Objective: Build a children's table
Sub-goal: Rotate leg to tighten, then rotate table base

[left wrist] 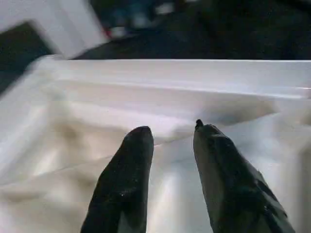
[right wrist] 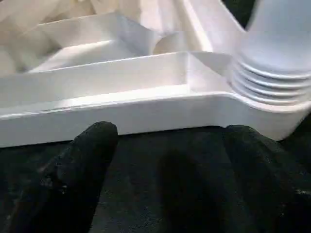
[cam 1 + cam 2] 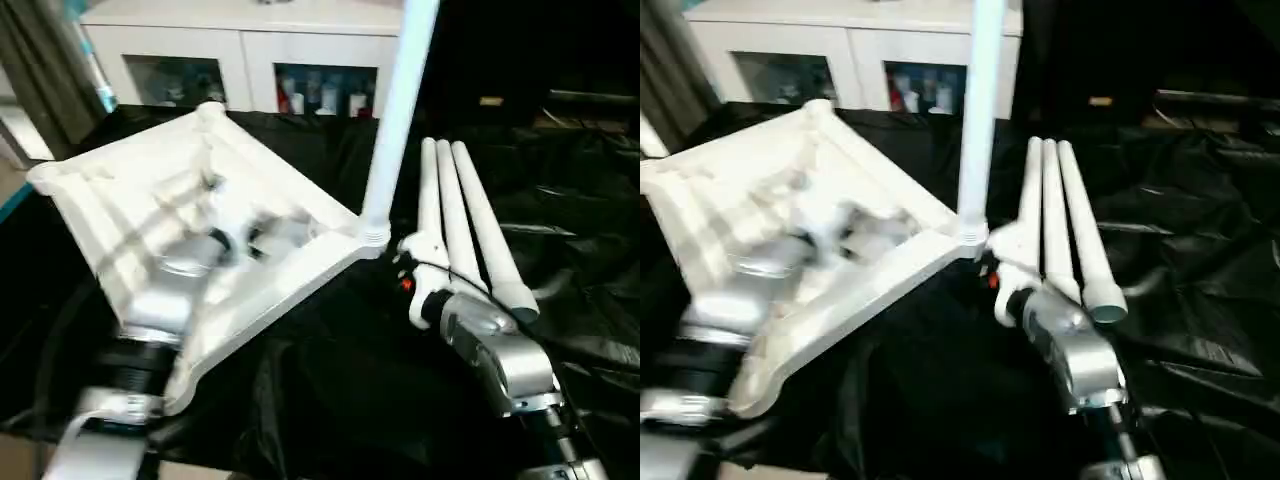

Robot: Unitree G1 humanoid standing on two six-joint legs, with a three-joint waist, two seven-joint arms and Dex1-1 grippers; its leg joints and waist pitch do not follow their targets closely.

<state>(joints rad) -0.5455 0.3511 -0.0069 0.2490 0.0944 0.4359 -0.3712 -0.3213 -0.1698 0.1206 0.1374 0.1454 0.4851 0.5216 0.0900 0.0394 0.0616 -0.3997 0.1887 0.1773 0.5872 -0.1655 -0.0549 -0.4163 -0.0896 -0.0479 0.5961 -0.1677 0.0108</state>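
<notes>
Your two head views looked forward and down on the upturned tabletop, offset slightly sideways. Your left wrist view sat close above its ribbed underside; your right wrist view faced its near rim, close.

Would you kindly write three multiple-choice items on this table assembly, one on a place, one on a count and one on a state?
1. Where do the loose legs lie?
A. on the black cloth beside the table top
B. inside the cabinet
C. on the floor

2. How many loose legs lie there?
A. one
B. three
C. five

3. How does the fitted leg stand?
A. lying flat
B. upright in a corner of the table top
C. hanging below the top

Answers:
1 A, they rest on the cloth on the robot's right.
2 B, three tubes lie side by side.
3 B, it rises from the corner socket.
</notes>
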